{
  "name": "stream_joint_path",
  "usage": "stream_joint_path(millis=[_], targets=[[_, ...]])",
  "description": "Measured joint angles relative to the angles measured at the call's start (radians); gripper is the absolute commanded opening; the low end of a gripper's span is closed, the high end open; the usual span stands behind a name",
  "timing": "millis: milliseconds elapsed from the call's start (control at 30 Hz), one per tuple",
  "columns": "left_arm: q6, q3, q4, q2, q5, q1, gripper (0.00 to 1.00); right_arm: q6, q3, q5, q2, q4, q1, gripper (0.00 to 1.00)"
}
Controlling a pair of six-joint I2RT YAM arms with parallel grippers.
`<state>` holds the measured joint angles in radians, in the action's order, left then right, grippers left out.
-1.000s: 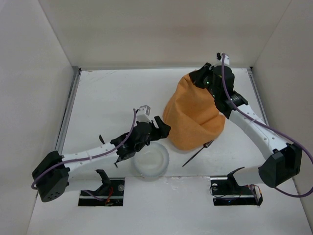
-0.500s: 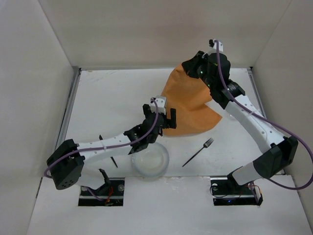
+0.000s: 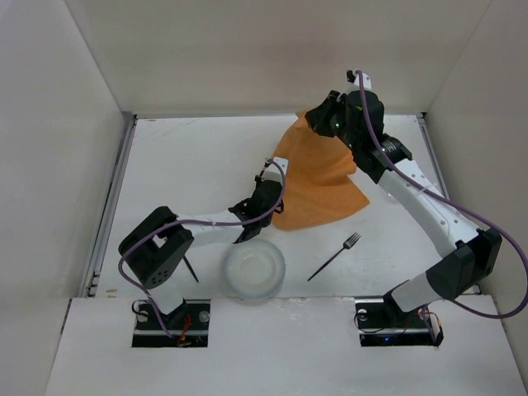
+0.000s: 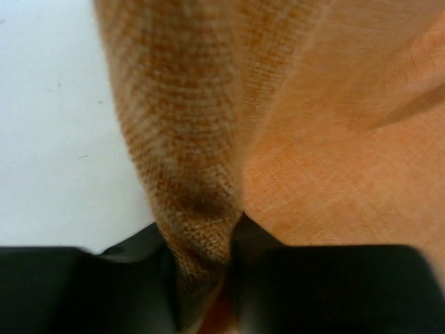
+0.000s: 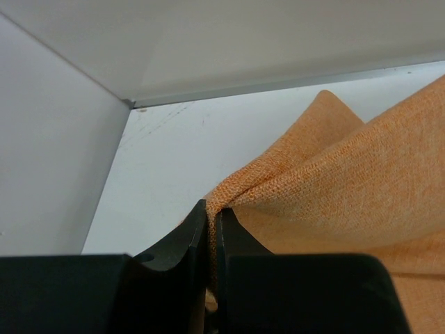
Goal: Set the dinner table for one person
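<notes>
1. You have one dinner table (image 3: 181,165), a single flat white top.
2. You have one orange cloth placemat (image 3: 318,177).
3. You have one translucent round dish (image 3: 254,270).
4. You have one dark fork (image 3: 334,256).
5. You have one further thin dark utensil (image 3: 190,269). Its kind cannot be told from the top view.
6. You have two robot arms: the left arm (image 3: 210,233) and the right arm (image 3: 421,206).

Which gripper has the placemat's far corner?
The right gripper, pinching the far corner of the orange placemat; the left gripper grips its left edge.
</notes>
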<state>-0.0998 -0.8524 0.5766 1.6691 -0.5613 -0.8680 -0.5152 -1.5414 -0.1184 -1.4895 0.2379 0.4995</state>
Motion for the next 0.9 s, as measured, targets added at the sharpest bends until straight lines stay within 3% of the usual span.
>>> stream_joint_path(millis=[200,400,467,533,600,733,800,900], targets=[[0.013,-0.110,-0.100,0.002,-0.012,0.079,0.05,0.001,-0.102,0.010,-0.080,-0.006,-0.017,0.02],[0.088,-0.583,-0.315,0.068,-0.076,0.279,0.04,-0.001,-0.352,0.058,-0.186,-0.014,-0.090,0.02],[0.153,-0.715,-0.315,0.061,-0.096,0.304,0.05,-0.005,-0.373,0.090,-0.158,-0.037,-0.115,0.03],[0.219,-0.753,-0.273,0.018,-0.121,0.295,0.05,-0.006,-0.320,0.126,-0.093,-0.086,-0.126,0.03],[0.276,-0.676,-0.194,-0.071,-0.163,0.261,0.06,-0.009,-0.175,0.164,0.011,-0.172,-0.127,0.03],[0.339,-0.290,0.038,-0.262,-0.295,0.158,0.11,-0.023,0.244,0.256,0.200,-0.403,-0.126,0.02],[0.348,-0.077,0.154,-0.284,-0.396,0.100,0.18,-0.035,0.459,0.283,0.239,-0.510,-0.127,0.02],[0.364,0.208,0.235,-0.211,-0.549,0.002,0.38,-0.082,0.731,0.299,0.209,-0.566,-0.128,0.02]])
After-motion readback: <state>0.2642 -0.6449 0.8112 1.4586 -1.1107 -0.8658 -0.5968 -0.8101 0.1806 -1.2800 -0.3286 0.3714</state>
